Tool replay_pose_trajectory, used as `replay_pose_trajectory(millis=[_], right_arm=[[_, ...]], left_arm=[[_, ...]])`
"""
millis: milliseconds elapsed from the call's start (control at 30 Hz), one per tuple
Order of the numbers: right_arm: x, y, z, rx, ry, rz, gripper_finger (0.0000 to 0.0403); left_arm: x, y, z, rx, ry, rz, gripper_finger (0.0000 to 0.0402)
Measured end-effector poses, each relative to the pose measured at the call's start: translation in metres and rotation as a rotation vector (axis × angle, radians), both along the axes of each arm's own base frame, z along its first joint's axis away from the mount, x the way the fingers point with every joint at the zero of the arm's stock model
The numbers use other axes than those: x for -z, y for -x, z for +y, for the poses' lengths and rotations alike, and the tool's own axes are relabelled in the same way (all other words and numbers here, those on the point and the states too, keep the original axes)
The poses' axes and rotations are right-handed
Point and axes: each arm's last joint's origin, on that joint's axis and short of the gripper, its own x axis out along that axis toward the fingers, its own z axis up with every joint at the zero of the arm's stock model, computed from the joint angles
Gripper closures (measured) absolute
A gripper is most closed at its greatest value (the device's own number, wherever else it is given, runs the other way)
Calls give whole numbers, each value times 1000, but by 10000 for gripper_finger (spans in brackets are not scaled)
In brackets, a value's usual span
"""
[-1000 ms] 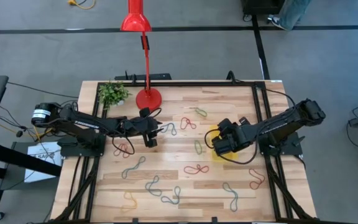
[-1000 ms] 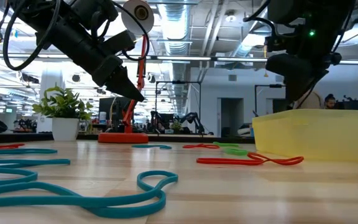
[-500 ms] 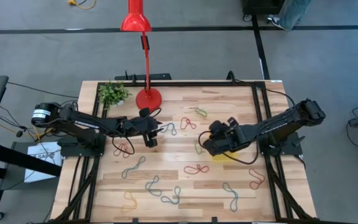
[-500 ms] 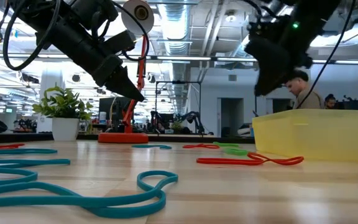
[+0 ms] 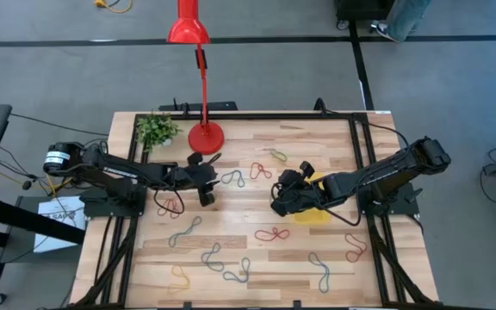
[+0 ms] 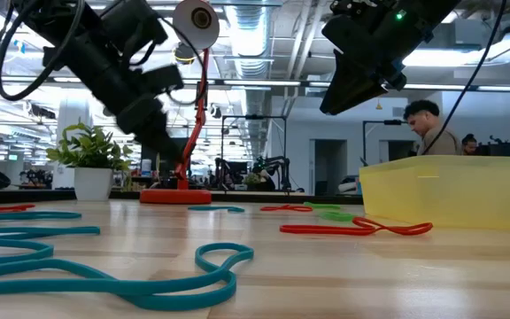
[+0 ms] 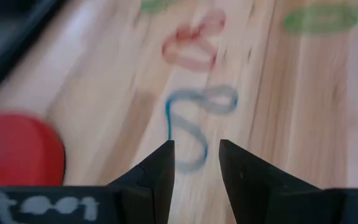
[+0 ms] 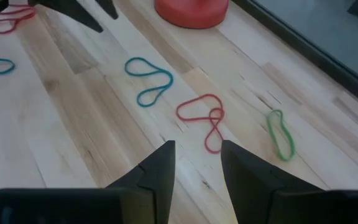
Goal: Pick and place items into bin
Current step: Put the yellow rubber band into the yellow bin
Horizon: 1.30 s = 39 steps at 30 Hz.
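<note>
From the high view, loops are scattered all over the bench (image 5: 231,245), and the yellow bin (image 5: 315,207) sits right of centre with the right arm lying across it. The right end effector (image 5: 278,200) is just past the bin's left edge, near the red loop (image 5: 261,170); the left end effector (image 5: 205,191) hovers by the blue loop (image 5: 234,179), close to the red lamp base (image 5: 205,135). In the low view both end effectors hang well above the wood, and the bin (image 6: 454,190) shows no loops that I can make out through its wall. Left wrist view: fingers a little apart with nothing between them, pointed at the blue loop (image 7: 194,118), though it's blurry. Right wrist view: same deal, fingers parted and empty, with the red loop (image 8: 205,118) straight ahead and a green loop (image 8: 281,134) beside it. My worry is that these bands are thin and flat, so a descent that stops short pinches air. The two end effectors are also near each other, so they could bump.
</note>
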Motion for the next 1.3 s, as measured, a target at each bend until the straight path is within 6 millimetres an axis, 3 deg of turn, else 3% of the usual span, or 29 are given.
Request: replay_pose_trajectory(millis=[133, 367, 500, 667, 800, 967, 1300], right_arm=[[0, 0, 0, -1, 1, 4, 280], [0, 0, 0, -1, 1, 5, 280], [0, 0, 0, -7, 7, 10, 280], [0, 0, 0, -18, 16, 17, 280], [0, 0, 0, -41, 37, 35, 280], [0, 0, 0, -41, 37, 36, 280], [0, 0, 0, -167, 152, 130, 280]], left_arm=[[12, 13, -2, 5, 86, 173, 283], [25, 43, -13, -10, 396, 510, 283], [23, 60, -26, -51, 413, 707, 283], [13, 68, -41, -91, 354, 814, 283], [9, 69, -51, -126, 338, 817, 283], [10, 68, -74, 20, 430, 802, 283], [-1, 52, -144, 323, 640, 453, 283]])
